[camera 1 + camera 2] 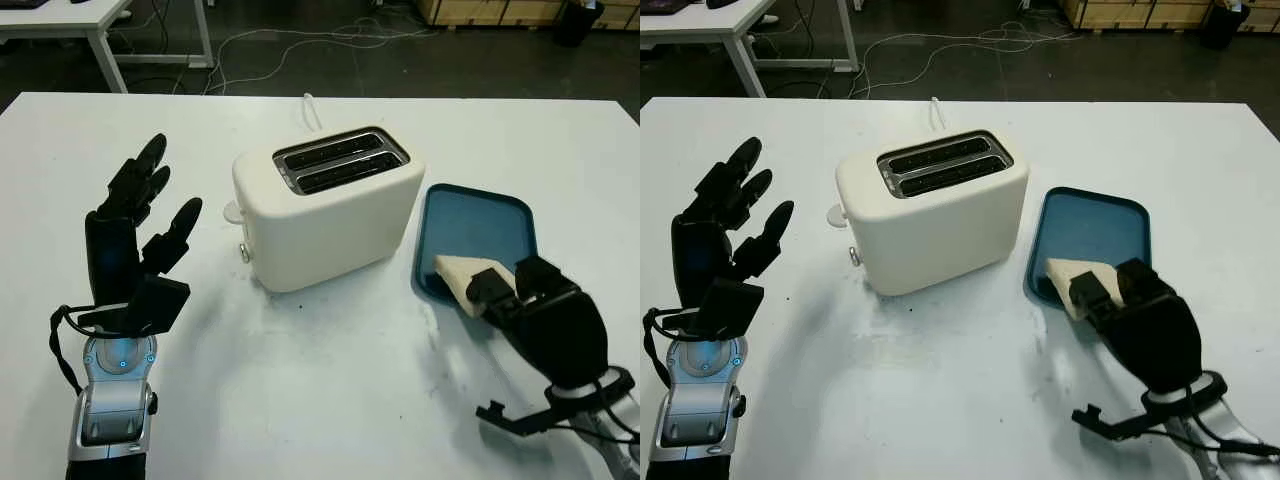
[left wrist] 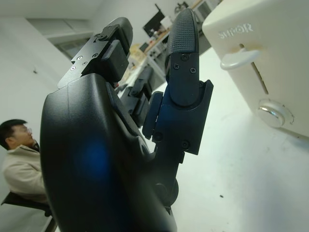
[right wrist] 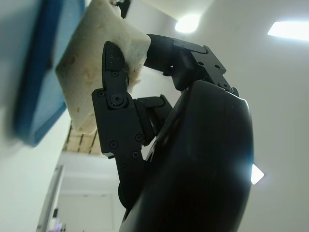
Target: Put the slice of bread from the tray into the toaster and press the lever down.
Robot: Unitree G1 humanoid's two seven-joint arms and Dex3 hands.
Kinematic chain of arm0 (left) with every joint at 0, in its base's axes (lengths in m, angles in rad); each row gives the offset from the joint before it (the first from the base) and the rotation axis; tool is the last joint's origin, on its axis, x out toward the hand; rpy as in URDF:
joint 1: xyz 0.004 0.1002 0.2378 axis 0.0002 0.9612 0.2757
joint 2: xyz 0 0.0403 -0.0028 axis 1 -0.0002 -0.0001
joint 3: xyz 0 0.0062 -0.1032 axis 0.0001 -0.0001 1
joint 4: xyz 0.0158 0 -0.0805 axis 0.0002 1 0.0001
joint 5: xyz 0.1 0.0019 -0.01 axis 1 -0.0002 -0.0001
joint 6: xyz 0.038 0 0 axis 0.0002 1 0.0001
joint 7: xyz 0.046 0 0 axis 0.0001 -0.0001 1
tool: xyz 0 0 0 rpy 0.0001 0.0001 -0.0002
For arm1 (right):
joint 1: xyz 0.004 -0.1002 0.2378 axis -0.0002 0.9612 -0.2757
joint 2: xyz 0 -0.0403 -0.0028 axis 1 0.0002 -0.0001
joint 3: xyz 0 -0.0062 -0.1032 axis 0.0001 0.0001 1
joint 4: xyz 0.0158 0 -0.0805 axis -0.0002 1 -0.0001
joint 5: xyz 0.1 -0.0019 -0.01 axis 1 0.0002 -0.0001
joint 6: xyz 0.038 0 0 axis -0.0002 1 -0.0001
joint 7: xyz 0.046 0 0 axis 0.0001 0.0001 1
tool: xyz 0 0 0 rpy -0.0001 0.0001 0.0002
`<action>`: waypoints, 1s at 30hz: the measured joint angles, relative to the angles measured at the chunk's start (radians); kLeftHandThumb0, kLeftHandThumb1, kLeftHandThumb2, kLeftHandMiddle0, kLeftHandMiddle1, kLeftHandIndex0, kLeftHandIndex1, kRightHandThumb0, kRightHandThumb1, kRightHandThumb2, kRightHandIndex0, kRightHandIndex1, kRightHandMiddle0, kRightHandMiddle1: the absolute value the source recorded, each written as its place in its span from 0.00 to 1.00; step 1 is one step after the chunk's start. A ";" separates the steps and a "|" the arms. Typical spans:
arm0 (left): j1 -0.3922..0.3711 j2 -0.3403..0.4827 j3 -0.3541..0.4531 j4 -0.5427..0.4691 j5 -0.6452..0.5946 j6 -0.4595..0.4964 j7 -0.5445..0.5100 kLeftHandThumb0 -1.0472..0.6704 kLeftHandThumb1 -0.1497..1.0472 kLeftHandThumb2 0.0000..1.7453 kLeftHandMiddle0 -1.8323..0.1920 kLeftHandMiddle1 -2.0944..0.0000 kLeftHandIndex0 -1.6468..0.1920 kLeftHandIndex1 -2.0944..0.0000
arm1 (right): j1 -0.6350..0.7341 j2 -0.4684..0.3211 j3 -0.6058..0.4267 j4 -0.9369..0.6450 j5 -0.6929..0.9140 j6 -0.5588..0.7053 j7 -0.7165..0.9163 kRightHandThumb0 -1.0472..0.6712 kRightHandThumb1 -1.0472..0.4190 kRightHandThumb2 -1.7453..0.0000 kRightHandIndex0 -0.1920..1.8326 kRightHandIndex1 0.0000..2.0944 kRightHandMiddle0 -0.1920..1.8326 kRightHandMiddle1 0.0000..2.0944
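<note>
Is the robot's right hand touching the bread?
Touching. In the right wrist view, a finger of the right hand presses against the bread slice on the blue tray.

Cream toaster, blue tray, pale, perhaps speckled bread, white table, black robot hands

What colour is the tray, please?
The tray is blue, clearest in the left eye view.

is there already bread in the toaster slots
No, both slots of the toaster are empty; the bread is at the tray in the right hand.
</note>
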 measured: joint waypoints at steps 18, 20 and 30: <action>0.004 0.000 -0.002 0.008 0.000 -0.010 0.001 0.26 0.89 0.16 0.59 0.99 0.62 1.00 | -0.195 -0.043 -0.156 0.033 0.343 -0.096 0.173 0.41 0.09 0.84 0.36 0.83 0.24 0.83; 0.004 0.000 -0.002 0.008 0.001 -0.010 0.001 0.26 0.89 0.16 0.59 0.99 0.62 1.00 | -0.224 -0.059 -0.195 0.032 0.449 -0.124 0.273 0.41 0.09 0.84 0.37 0.83 0.25 0.83; 0.006 -0.001 -0.002 0.006 0.001 -0.010 0.003 0.26 0.89 0.16 0.59 0.99 0.62 1.00 | -0.471 -0.128 -0.303 0.150 0.976 -0.170 0.859 0.46 0.09 0.87 0.39 0.83 0.29 0.83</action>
